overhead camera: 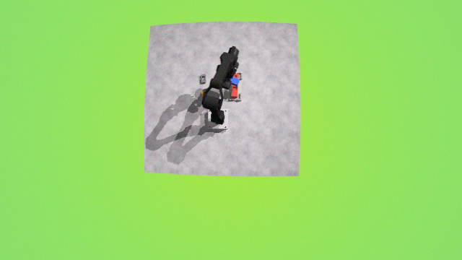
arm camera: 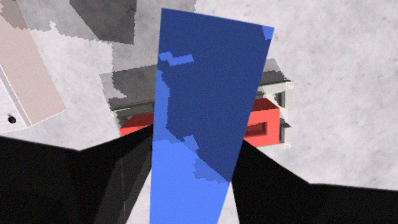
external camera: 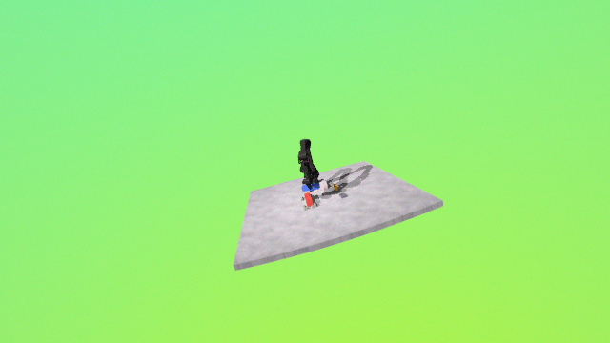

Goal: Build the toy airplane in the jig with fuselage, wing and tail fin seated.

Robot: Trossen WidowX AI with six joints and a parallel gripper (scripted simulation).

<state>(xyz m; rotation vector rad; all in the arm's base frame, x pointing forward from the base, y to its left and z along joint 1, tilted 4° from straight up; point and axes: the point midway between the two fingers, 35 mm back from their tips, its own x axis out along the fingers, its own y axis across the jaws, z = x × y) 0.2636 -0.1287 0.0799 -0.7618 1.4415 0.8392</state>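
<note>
My gripper (arm camera: 196,134) is shut on the blue wing (overhead camera: 234,81) (external camera: 305,188) (arm camera: 200,100). The wing is held above the fuselage and lies across it in the wrist view, with a gap below it in the exterior view. The red fuselage (overhead camera: 234,92) (external camera: 308,200) (arm camera: 273,127) lies in the pale cradle (overhead camera: 240,97) (external camera: 303,206) (arm camera: 288,99); one of its sockets shows right of the wing in the wrist view. The wing hides the fuselage's middle there, and its tab is out of sight. The orange tail fin (overhead camera: 202,93) (external camera: 335,187) is away from the cradle, beside the arm.
A small grey block (overhead camera: 203,76) (external camera: 343,195) with a slot sits on the grey table (overhead camera: 267,137) (external camera: 267,229) (arm camera: 345,60), near the tail fin. The arm's white base (overhead camera: 225,124) (external camera: 324,185) (arm camera: 35,70) shows at the left edge of the wrist view.
</note>
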